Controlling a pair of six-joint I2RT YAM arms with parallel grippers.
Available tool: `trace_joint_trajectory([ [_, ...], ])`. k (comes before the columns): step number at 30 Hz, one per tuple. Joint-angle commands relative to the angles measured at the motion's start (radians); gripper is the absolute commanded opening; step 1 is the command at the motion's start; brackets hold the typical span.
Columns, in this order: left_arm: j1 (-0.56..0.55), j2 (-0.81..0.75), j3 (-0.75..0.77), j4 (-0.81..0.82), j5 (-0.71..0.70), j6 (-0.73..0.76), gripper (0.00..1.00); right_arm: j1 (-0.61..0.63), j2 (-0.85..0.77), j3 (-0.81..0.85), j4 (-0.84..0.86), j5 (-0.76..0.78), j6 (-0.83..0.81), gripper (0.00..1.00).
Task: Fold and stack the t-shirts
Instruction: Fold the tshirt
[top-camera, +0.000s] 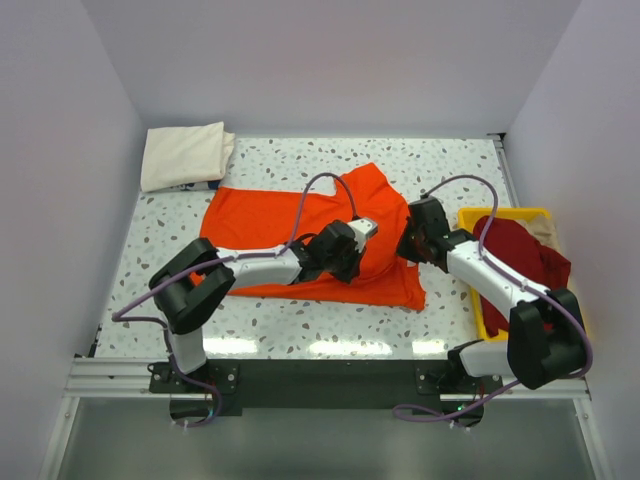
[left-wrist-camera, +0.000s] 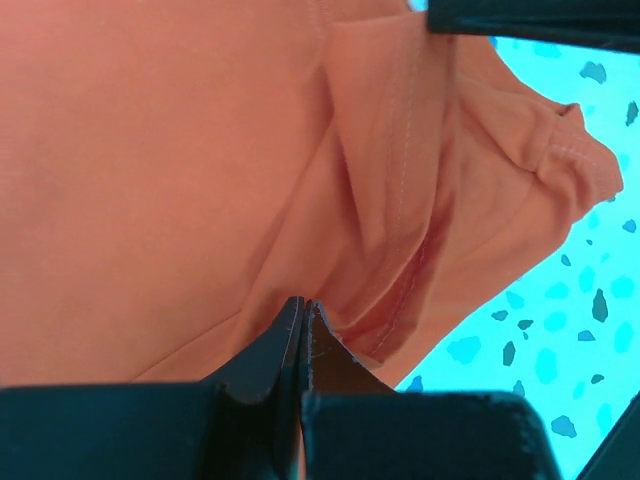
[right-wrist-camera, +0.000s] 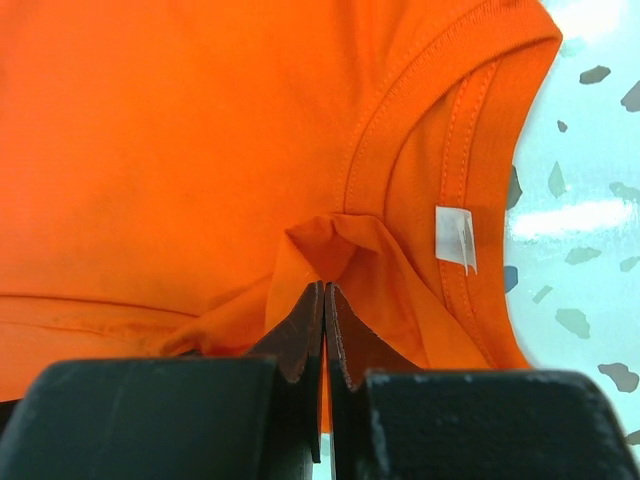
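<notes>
Both my left and right jaws are clamped tight, each pinching a fold of the orange t-shirt, bunched and rumpled on the speckled surface, neck label showing.

and here's the table, a white top flecked with grey and dark chips, filling the middle of the booth. behind it a plain back wall, with the left wall and right wall closing in, all soft lilac-white. bright strips of glare lie along the top's near edge. below that runs a silver metal rail, then grey floor. in the left wrist view the speckled top looks cyan.
</notes>
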Motion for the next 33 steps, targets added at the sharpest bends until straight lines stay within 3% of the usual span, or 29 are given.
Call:
trace_joint_trajectory([
  [1, 0.030, -0.078, -0.021, 0.075, -0.069, -0.049, 0.00, -0.008, -0.021, 0.057, 0.020, 0.026, 0.028, 0.00],
  [14, 0.113, -0.074, -0.005, 0.135, -0.141, -0.188, 0.00, -0.014, 0.053, 0.148, 0.033, 0.060, 0.077, 0.00],
  [33, 0.161, 0.029, 0.071, 0.146, -0.128, -0.239, 0.00, -0.032, 0.160, 0.198, 0.068, 0.094, 0.091, 0.00],
])
